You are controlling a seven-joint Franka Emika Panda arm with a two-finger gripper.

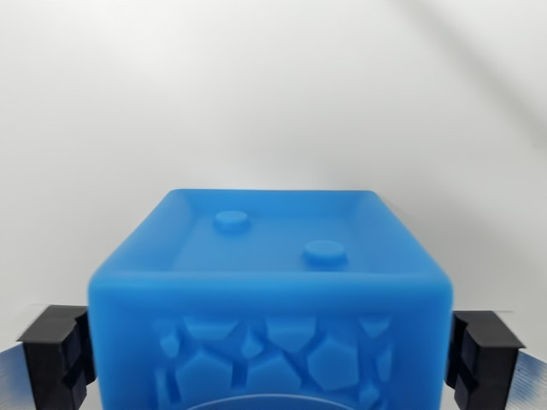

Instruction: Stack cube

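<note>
A blue cube (pixel 273 282) fills the lower middle of the wrist view, close to the camera. Its upper face has a raised rim and two round studs; its near face carries a relief of irregular polygons. My gripper (pixel 272 354) straddles it: one black finger pad (pixel 55 354) presses at the cube's left side and the other sits at its right side. Both pads look in contact with the cube's walls, so the gripper is shut on the cube. No second cube shows in this view.
A plain white surface (pixel 273 102) stretches behind the cube, with a faint diagonal shadow at the upper right.
</note>
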